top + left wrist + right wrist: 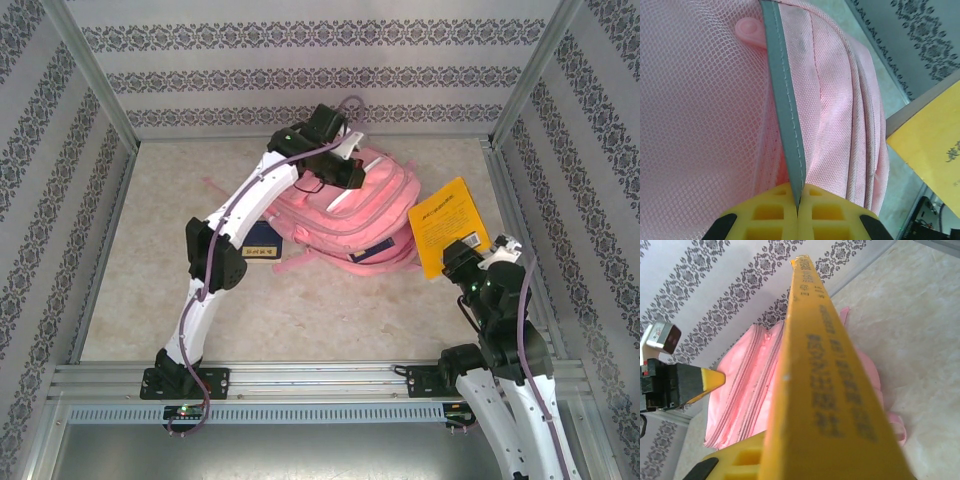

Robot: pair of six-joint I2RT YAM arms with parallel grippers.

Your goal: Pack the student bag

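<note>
The student bag (372, 215) lies flat on the bench (300, 320) at the far middle, with pink straps trailing from its near side. The left pincer (798, 199) is clenched on the bag's grey trim strip (789, 120), which runs between pink mesh on one side and woven pink fabric on the other. From above, the left arm covers that far-left corner of the bag. A pink zip tab (752, 31) pokes out beside the strip. The right pincer (456, 258) grasps a yellow book (450, 222) by its near edge, just right of the bag; whether book and bag touch is unclear. The right wrist view shows the book edge-on, its print blurred, hiding one finger. A dark blue book (262, 241) lies at the bag's left, half hidden under the left arm.
</note>
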